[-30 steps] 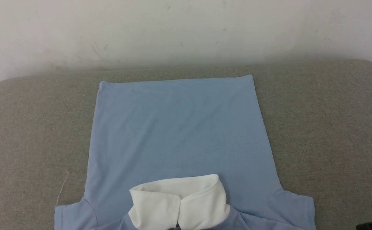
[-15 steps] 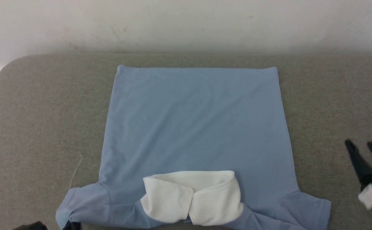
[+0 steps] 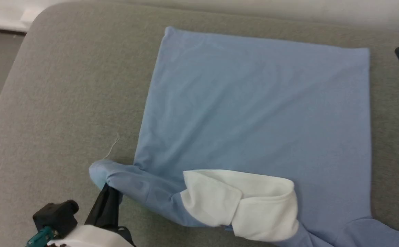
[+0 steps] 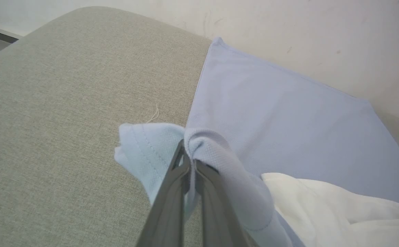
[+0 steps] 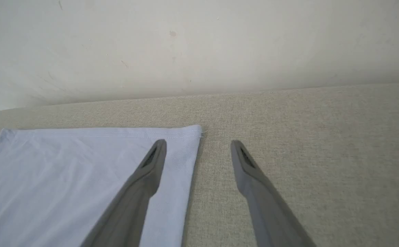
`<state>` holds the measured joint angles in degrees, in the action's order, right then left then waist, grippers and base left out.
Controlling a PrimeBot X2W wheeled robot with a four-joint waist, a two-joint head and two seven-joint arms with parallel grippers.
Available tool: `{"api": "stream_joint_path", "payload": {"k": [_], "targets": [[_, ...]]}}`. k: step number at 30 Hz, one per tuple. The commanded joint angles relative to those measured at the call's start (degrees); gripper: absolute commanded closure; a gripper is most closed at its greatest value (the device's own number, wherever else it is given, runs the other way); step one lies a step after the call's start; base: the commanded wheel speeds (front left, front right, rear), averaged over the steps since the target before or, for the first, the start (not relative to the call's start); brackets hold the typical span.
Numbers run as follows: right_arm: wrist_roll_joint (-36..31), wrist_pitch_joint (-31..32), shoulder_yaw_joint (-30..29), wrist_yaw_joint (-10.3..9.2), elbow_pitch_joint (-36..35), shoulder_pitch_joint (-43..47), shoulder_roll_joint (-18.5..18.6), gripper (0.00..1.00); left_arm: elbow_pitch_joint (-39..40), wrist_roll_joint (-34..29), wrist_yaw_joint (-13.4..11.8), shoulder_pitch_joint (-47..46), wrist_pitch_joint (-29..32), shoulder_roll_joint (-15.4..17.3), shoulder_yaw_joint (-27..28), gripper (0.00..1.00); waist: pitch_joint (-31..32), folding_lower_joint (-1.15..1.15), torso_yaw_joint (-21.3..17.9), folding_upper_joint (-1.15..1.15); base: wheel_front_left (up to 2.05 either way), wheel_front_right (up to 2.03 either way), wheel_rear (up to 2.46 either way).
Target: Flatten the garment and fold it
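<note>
Head view: left gripper [image 3: 107, 190] slants upward; pinches garment [image 3: 254, 113]

We see the garment [image 3: 254, 103] is soft blue cloth. It is matt, and tiny knit bumps show up close at the left gripper [image 4: 188, 161], where the sleeve [image 4: 144, 151] has a stitched hem. The collar [image 3: 247, 202], just to the right of that gripper, is thicker white cloth, smooth and not shiny. The table top [image 3: 65, 103] under both grippers is rough grey woven cloth, a bit fuzzy. A thin pale thread [image 3: 112, 149] lies near the left gripper. The right gripper [image 5: 198, 147] has fingers [image 5: 144, 178] that look like smooth, dull plastic. Past their tips is the wall [image 5: 199, 44], which is matt paint with small scuffs.
</note>
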<state>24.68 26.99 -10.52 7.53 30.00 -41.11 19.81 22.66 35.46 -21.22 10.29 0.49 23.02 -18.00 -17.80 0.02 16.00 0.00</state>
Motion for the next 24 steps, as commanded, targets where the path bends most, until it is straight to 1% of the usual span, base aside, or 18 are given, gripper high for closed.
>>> {"api": "stream_joint_path", "payload": {"k": [1, 4, 8, 11, 15, 16, 17, 18, 19, 21, 24], "targets": [[-0.2, 0.9, 0.2, -0.04, 1.9, -2.0, 0.9, 0.00, -0.5, -0.4, 0.6, -1.4, -0.6, -0.5, -0.3, 1.00, -6.0, -0.02, 6.0, 0.00, 0.00, 0.00, 0.00], [-1.0, 5.1, 1.5, -0.04, 8.3, -7.0, 2.8, 0.00, -1.8, -0.2, 1.3, -3.2, -2.2, -2.0, -0.8, 1.00, -7.8, -0.02, 7.7, 0.00, 0.00, 0.00, 0.00], [-1.8, 8.0, 4.0, -0.04, 13.6, -11.7, 4.8, 0.00, -3.8, 0.3, 2.7, -4.6, -4.5, -4.0, -1.7, 1.00, -9.7, -0.02, 9.7, 0.00, 0.00, 0.00, 0.00], [-1.6, 10.9, 5.3, -0.04, 17.3, -13.8, 5.5, 0.00, -5.6, 0.2, 3.4, -5.5, -5.8, -4.5, -1.9, 1.00, -10.4, -0.02, 10.4, 0.00, 0.00, 0.00, 0.00], [-2.5, 16.7, 7.0, -0.04, 22.6, -15.0, 6.1, 0.00, -7.0, 0.2, 3.9, -6.3, -6.6, -4.8, -2.1, 1.00, -10.6, -0.02, 10.6, 0.00, 0.00, 0.00, 0.00], [-2.6, 18.5, 7.1, -0.04, 23.9, -15.2, 6.1, 0.16, -7.2, 0.2, 4.0, -6.4, -6.7, -4.8, -2.0, 1.00, -10.5, -0.02, 10.6, 0.00, 0.00, 0.00, 0.00], [-2.7, 20.2, 7.2, -0.04, 25.1, -15.3, 6.0, 0.62, -7.4, 0.2, 4.0, -6.5, -6.8, -4.8, -2.0, 1.00, -10.4, -0.02, 10.5, 0.00, 0.00, 0.00, 0.00], [-3.1, 21.7, 7.5, -0.04, 25.8, -15.3, 5.9, 0.96, -7.5, 0.2, 4.0, -6.5, -6.9, -4.8, -2.0, 1.00, -10.3, -0.02, 10.4, 0.00, 0.00, 0.00, 0.00], [-3.4, 22.7, 7.9, -0.04, 26.3, -15.3, 5.8, 1.00, -7.7, 0.2, 4.0, -6.5, -6.9, -4.7, -1.9, 1.00, -10.1, -0.02, 10.2, 0.00, 0.00, 0.00, 0.00], [-4.1, 22.7, 9.0, -0.04, 25.6, -15.5, 5.8, 1.00, -8.0, 0.2, 4.0, -6.5, -7.0, -4.5, -1.7, 1.00, -9.6, -0.02, 9.8, 0.00, 0.00, 0.00, 0.00], [-5.1, 20.4, 11.5, -0.04, 22.8, -15.9, 6.4, 1.00, -8.3, 0.2, 4.0, -6.6, -7.0, -4.1, -1.5, 1.00, -8.1, -0.02, 8.9, 0.00, 0.00, 0.00, 0.00]]}}
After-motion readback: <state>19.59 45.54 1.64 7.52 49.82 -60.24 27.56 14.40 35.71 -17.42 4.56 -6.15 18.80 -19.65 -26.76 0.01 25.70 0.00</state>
